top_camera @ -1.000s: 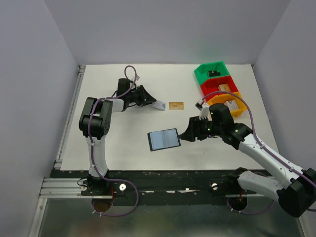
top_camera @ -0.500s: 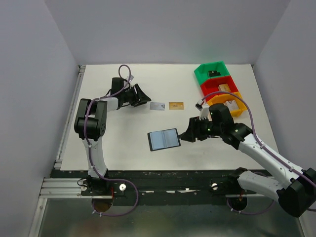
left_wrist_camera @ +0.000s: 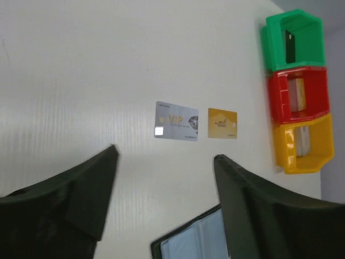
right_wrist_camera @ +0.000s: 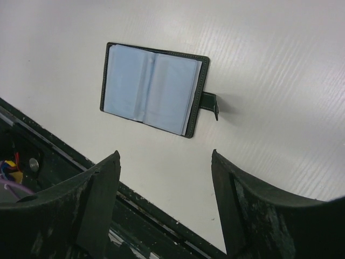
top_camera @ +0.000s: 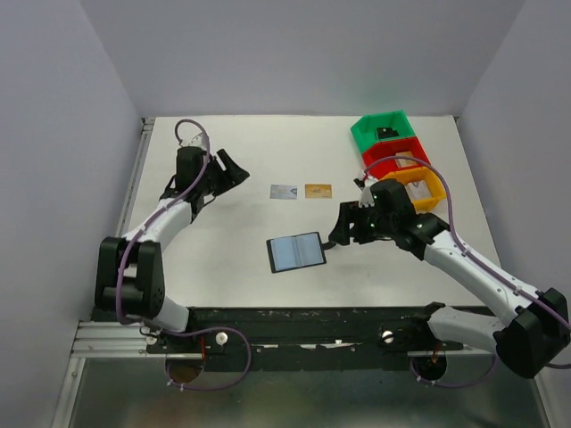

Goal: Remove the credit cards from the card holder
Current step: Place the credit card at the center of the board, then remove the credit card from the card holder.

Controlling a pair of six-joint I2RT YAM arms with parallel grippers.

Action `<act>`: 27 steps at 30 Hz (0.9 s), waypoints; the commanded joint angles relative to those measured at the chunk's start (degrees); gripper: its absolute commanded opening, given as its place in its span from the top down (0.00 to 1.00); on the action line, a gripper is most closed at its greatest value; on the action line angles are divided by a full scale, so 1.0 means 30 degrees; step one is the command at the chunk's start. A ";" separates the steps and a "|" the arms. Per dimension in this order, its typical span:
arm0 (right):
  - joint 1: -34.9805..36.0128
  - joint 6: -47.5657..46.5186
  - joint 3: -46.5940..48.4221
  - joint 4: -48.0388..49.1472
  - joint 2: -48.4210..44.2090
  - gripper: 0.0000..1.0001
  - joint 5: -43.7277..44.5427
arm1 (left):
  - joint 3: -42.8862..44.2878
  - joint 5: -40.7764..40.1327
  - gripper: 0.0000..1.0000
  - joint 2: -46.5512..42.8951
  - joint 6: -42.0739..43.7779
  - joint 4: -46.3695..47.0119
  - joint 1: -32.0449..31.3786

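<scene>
The card holder [top_camera: 296, 252] is laid open on the desk [top_camera: 214, 250], toward 6 o'clock of its middle, and two cards have been set out at its 12 o'clock: a silver card [left_wrist_camera: 176, 121] on which "VIP" can be read and a gold card [left_wrist_camera: 222, 123] whose script is too small to be read. The task is judged part done, as whether more cards are kept in the blue-grey pockets cannot be told. The right claw [right_wrist_camera: 165, 159] is held released and empty at the holder's 3 o'clock, the left claw [top_camera: 234, 169] likewise at its 10 o'clock.
</scene>
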 commanded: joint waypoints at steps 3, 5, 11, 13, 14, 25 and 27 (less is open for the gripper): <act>-0.0027 -0.0175 0.0623 0.0378 0.2244 0.24 0.1314 | -0.5347 -0.4304 0.01 -0.7242 -0.4447 0.0367 -0.0579; -0.0027 -0.0409 0.0739 0.0410 0.3092 0.25 0.1228 | -0.8422 -0.1791 0.01 -0.8944 -0.5037 0.5105 -0.0579; -0.0027 -0.0030 0.0945 0.1082 0.5876 0.28 0.1136 | -0.7911 -0.1712 0.01 -1.0852 -0.2613 0.1766 -0.3911; -0.0027 0.0029 0.1149 0.1113 0.6725 0.30 0.1635 | -0.7878 -0.3266 0.01 -1.1468 -0.2053 0.0355 -0.5610; -0.0027 -0.0029 0.1324 0.1113 0.7135 0.30 0.1753 | -0.7937 -0.3882 0.01 -1.1732 -0.2080 -0.0086 -0.6169; -0.0056 0.0234 0.2234 0.1962 1.0273 0.57 0.1960 | -1.0192 -0.4914 0.02 -1.3464 -0.2754 -0.0852 -0.7844; -0.0085 0.0264 0.2234 0.1991 1.0478 0.60 0.1813 | -1.0310 -0.4768 0.02 -1.3289 -0.2754 -0.0765 -0.7961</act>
